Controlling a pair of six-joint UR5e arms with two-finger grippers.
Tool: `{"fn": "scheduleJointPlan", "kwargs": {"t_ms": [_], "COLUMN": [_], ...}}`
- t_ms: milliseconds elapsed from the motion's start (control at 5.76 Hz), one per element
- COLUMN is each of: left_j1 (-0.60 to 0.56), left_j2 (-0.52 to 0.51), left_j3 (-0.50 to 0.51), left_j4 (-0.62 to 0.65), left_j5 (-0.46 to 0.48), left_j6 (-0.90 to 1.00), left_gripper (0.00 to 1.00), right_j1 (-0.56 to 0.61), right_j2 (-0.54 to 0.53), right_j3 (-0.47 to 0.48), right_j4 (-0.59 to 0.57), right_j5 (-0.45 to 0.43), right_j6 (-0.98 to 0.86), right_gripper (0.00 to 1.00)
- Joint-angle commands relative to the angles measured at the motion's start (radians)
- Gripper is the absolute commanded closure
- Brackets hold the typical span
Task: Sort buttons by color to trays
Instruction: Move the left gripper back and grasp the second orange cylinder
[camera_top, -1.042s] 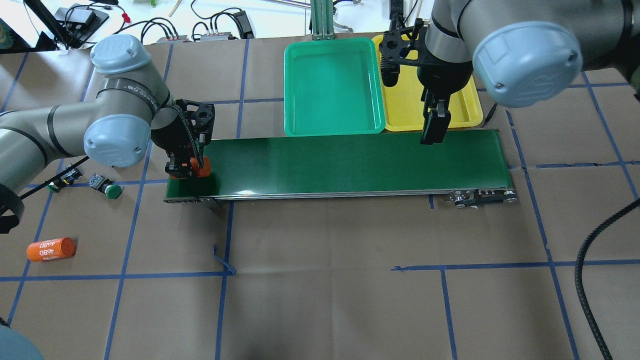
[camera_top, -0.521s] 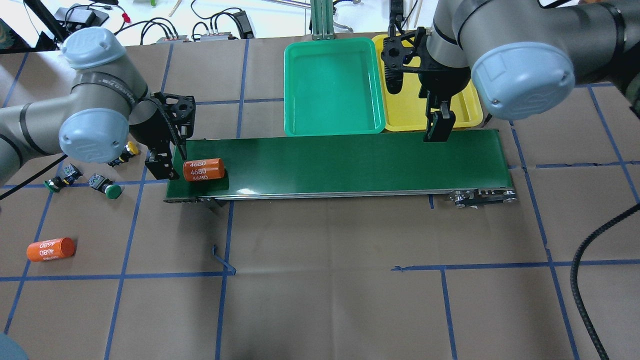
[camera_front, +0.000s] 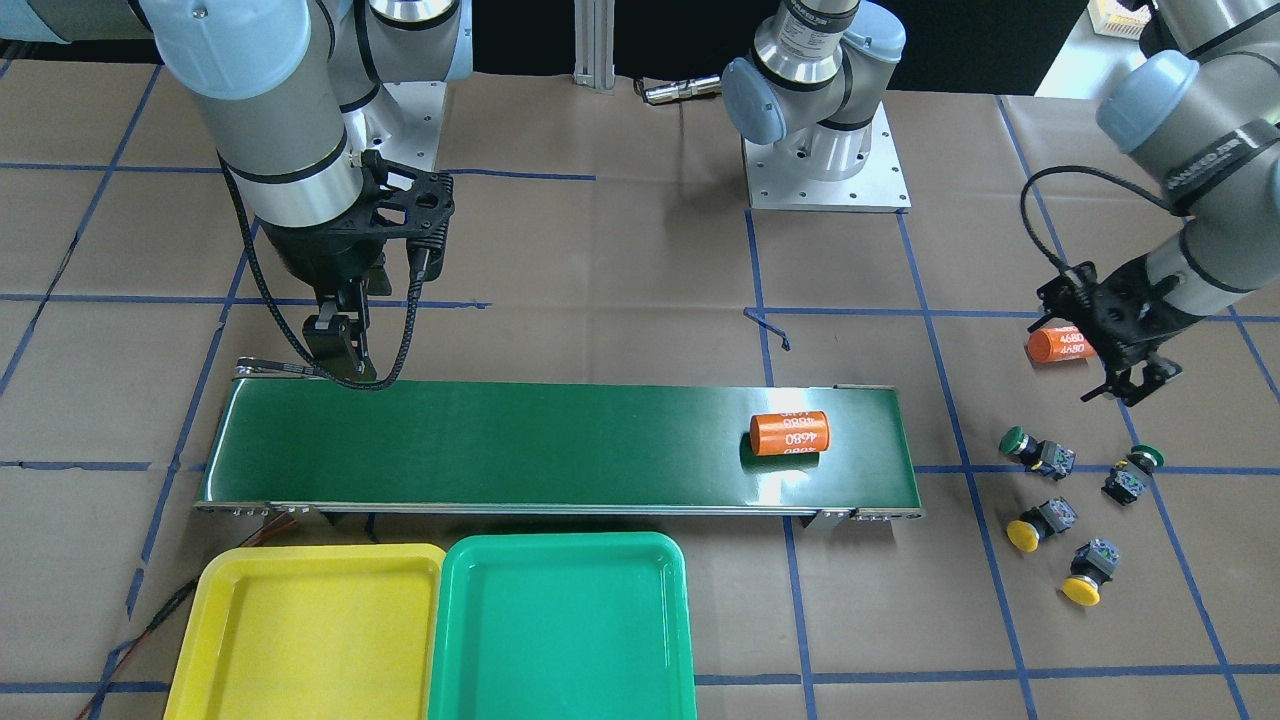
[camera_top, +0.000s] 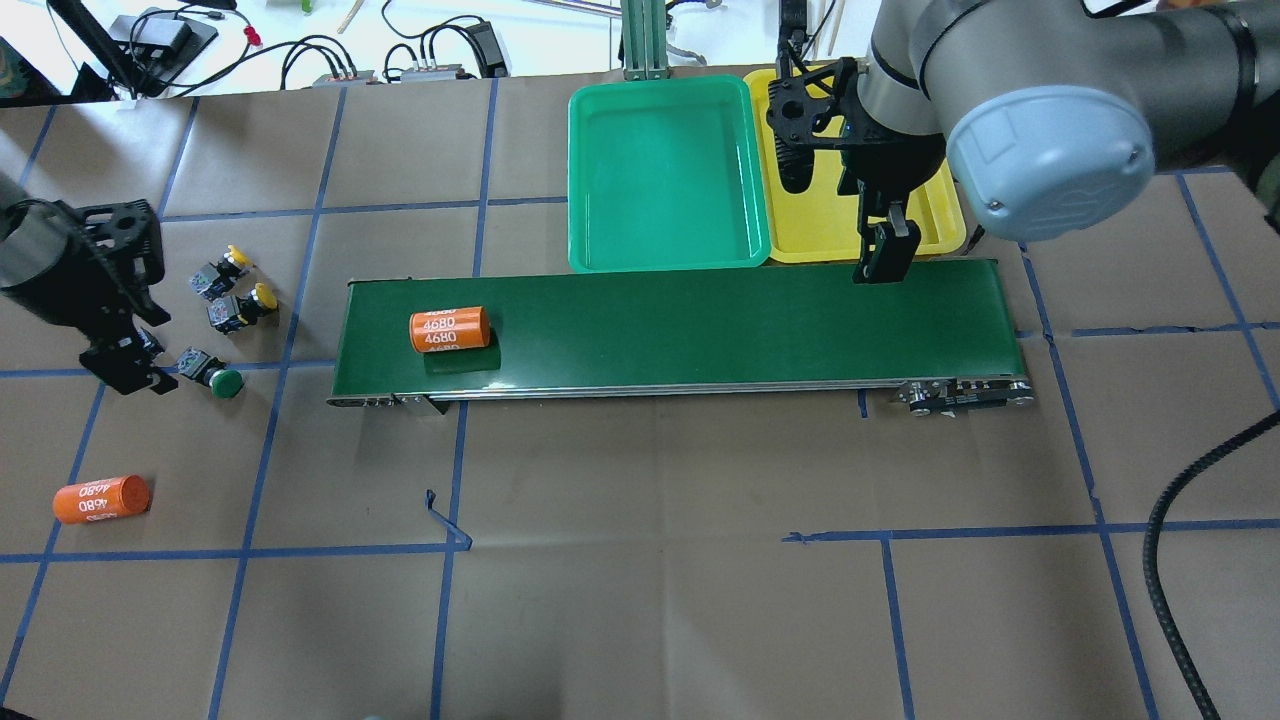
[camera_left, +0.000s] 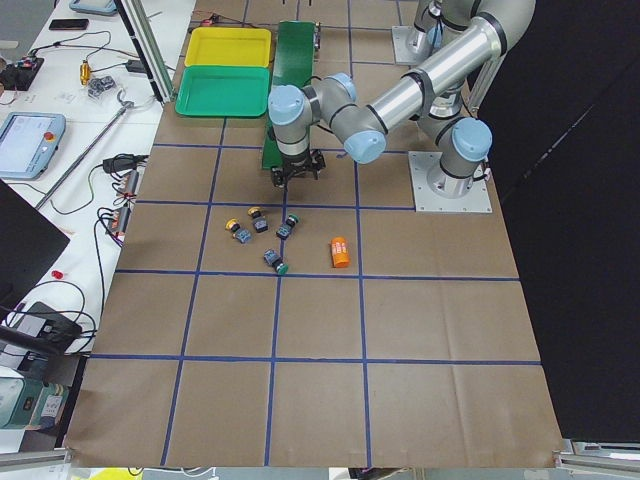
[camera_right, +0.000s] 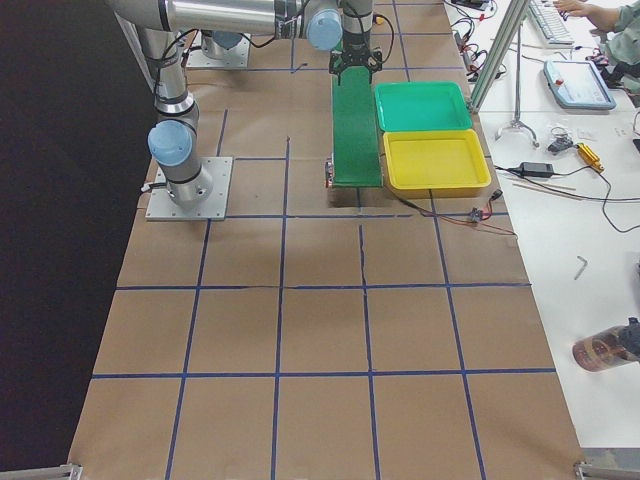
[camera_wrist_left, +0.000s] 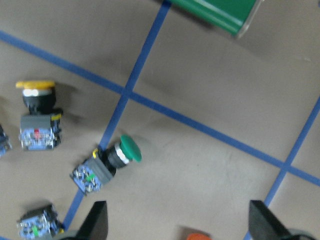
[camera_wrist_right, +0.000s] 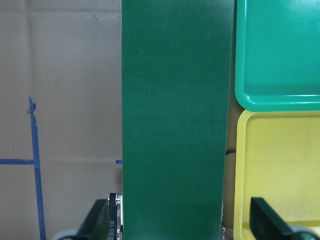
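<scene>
Leaving all 4 buttons (camera_top: 225, 382) lying loose on bench (camera_top: 640, 500) off L end of belt (camera_top: 700, 320), well apart from trays (camera_top: 660, 170); none sorted yet. Hovering L end effector (camera_top: 130, 372) above them, prob. lining up a pick: spread wide, gripping nothing. Parking R end effector (camera_top: 880, 262) over belt nr trays, spread, empty.

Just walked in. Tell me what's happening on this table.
The robot is sorting push-buttons by colour into trays, and nothing is sorted yet. The left gripper, open and empty, hovers by the two green-capped buttons and two yellow-capped buttons, which all lie on the table off one end of the conveyor belt. The right gripper, also open, hangs over the belt's other end beside the yellow tray. That tray and the green tray are both empty. One orange 4680 cylinder lies on the belt.
</scene>
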Motion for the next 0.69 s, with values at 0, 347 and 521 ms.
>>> {"fn": "scheduleJointPlan", "kwargs": {"t_ms": [0, 347, 521], "left_j1": [0.122, 0.245, 0.279], "left_j2": [-0.051, -0.143, -0.155], "left_j3": [-0.005, -0.063, -0.159], "left_j4": [0.018, 0.174, 0.324], "left_j5": [0.002, 0.049, 0.065], "left_j6": [0.155, 0.405, 0.469], "left_gripper": [0.02, 0.03, 0.03], "right_j1": [0.003, 0.005, 0.005], "right_j2": [-0.002, -0.004, -0.004], "right_j3": [0.016, 0.04, 0.04], "right_j4": [0.006, -0.009, -0.008], "right_j5": [-0.005, 0.007, 0.01], "right_j6": [-0.002, 0.002, -0.001], "right_gripper": [0.0, 0.0, 0.0]}}
